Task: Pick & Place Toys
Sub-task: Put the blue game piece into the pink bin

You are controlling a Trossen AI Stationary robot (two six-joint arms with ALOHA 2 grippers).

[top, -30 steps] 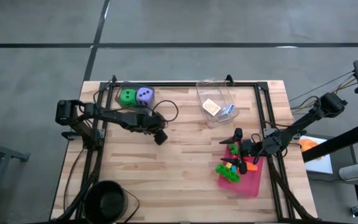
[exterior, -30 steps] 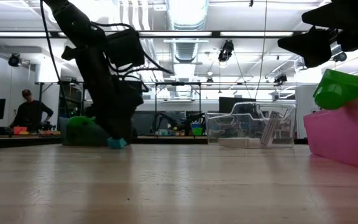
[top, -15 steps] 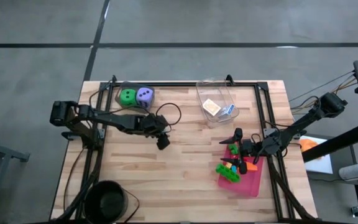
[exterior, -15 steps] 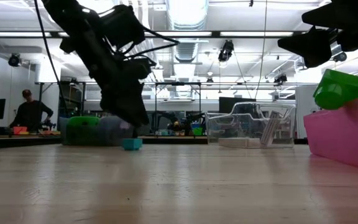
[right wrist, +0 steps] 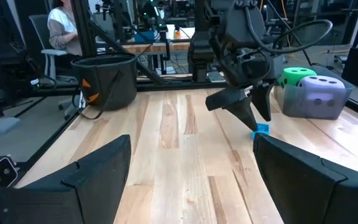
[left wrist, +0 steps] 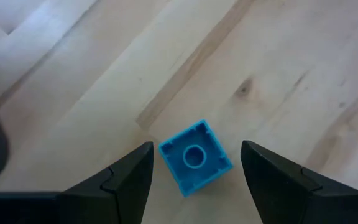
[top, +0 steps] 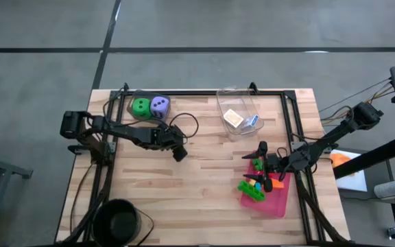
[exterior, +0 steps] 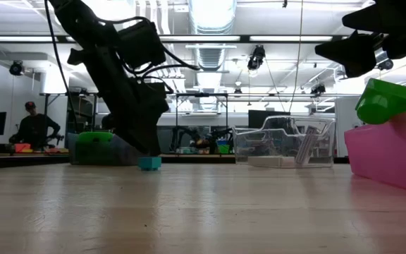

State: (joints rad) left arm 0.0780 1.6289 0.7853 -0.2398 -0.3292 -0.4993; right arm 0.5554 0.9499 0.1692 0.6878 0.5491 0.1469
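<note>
The blue brick (left wrist: 195,157) is seen lying free on the worktop, w/ the left gripper (left wrist: 191,177) spread wide either side just above it, near the dice at the far-left edge, while the right gripper (top: 261,156) is held open over the pink tray (top: 273,202).

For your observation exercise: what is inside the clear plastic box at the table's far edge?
Inside the clear plastic box lie two flat packets: an orange-white packet and a blue-white packet beside it. Whether anything lies under them cannot be seen.
</note>
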